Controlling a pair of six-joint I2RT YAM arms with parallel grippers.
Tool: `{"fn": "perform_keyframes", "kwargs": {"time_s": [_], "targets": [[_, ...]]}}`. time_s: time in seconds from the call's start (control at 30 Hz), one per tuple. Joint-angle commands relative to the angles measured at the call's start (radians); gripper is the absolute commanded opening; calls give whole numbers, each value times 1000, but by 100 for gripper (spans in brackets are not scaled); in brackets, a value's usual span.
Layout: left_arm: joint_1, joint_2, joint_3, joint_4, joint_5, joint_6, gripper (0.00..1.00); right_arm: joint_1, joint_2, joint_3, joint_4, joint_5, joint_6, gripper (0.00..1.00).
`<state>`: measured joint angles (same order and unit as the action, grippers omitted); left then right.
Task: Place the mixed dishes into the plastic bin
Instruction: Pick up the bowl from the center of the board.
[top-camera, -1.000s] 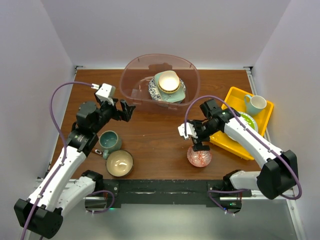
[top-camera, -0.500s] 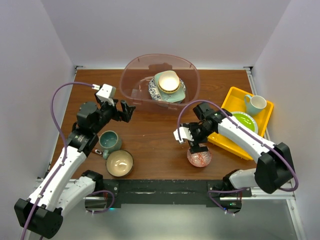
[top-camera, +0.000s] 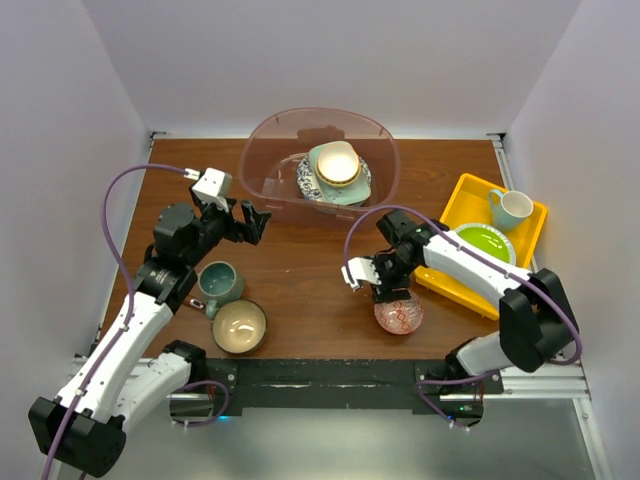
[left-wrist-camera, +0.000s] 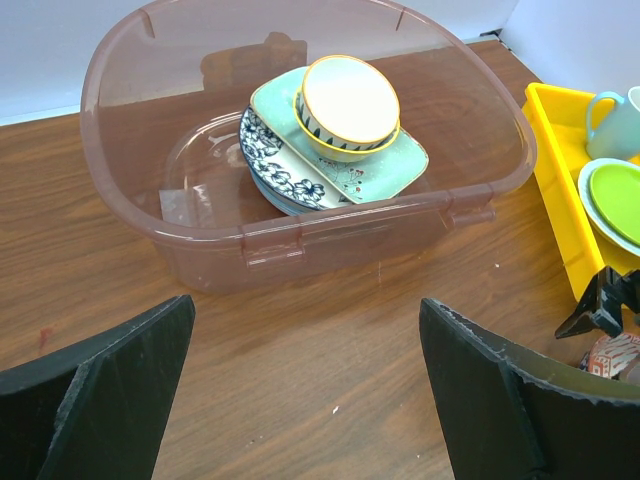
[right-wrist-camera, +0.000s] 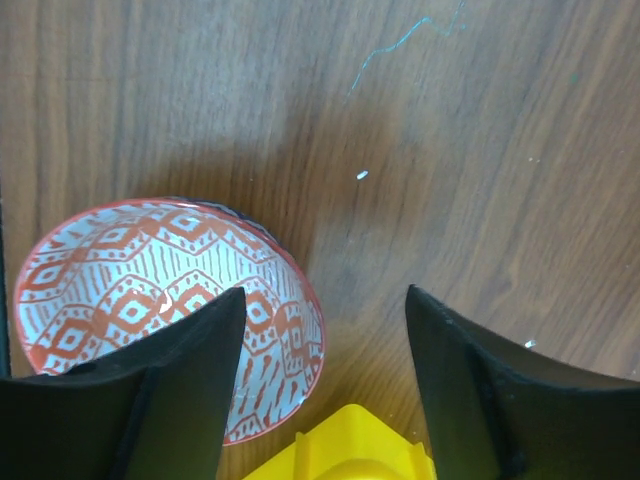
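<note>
Since the earlier frame, the right gripper (right-wrist-camera: 322, 298) has moved down above the red-patterned bowl (top-camera: 400, 316); the left arm has not moved. The tan bowl (top-camera: 239, 326) and the teal mug (top-camera: 217, 282) stand on the table well short of the plastic bin (left-wrist-camera: 300, 245), to its near left. The red-patterned bowl stands to the bin's near right. The right gripper's jaws are wide apart and hold nothing, with one finger over the bowl and the other over bare table. The left gripper (left-wrist-camera: 305, 305) hangs near the bin's near wall, jaws wide and empty. Inside the bin, a blue-patterned plate (left-wrist-camera: 265, 150) carries a mint square dish (left-wrist-camera: 385, 170), topped by a small bowl (left-wrist-camera: 350, 100).
</note>
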<state>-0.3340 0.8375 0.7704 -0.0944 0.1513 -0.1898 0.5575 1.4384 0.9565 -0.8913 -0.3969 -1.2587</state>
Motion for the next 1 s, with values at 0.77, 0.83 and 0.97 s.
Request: {"fn": "perform_keyframes", "kwargs": {"time_s": [0.77, 0.83, 0.97], "targets": [[7, -6, -5, 38, 7, 10, 100, 16, 40, 39, 55, -66, 191, 0], [7, -3, -8, 39, 13, -2, 100, 18, 45, 60, 66, -83, 267, 0], [7, 3, -10, 47, 39, -10, 100, 15, 45, 83, 77, -128, 364, 0]]}}
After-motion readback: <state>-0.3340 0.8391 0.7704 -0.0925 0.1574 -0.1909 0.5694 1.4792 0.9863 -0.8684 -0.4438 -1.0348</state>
